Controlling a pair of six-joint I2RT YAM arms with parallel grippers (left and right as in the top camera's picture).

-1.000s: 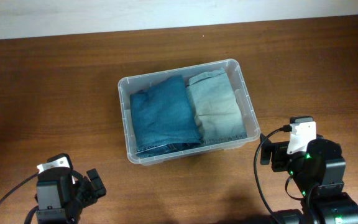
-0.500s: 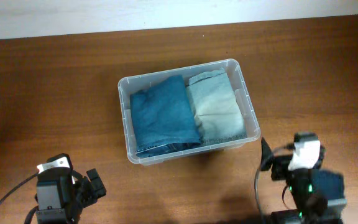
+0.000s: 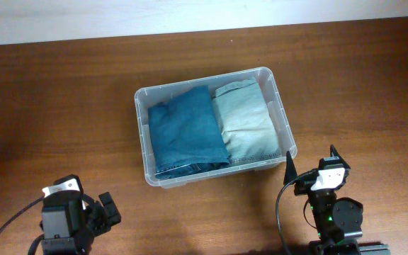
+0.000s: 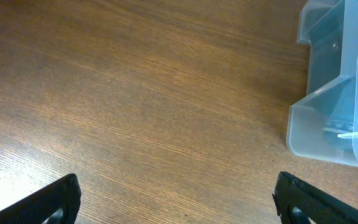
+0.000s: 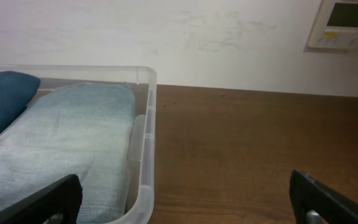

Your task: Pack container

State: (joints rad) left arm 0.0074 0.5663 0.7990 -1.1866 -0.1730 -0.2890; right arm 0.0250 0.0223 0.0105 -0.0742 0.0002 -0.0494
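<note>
The clear plastic container [image 3: 269, 76] stands mid-table. It holds dark blue folded jeans [image 3: 186, 131] on the left and pale blue folded jeans [image 3: 245, 126] on the right. My left gripper [image 3: 108, 211] is open and empty at the front left, well away from the container [image 4: 328, 106]. My right gripper [image 3: 309, 164] is open and empty just in front of the container's front right corner [image 5: 146, 124], with the pale jeans [image 5: 61, 143] in its view.
Bare brown wooden table [image 3: 62, 106] surrounds the container. A white wall [image 5: 197, 37] runs along the table's far edge, with a white wall panel [image 5: 344, 22] at the upper right.
My right arm has pulled back towards the front edge and lowered, its open fingers now pointing at the container's front right corner. The left arm has not moved.
</note>
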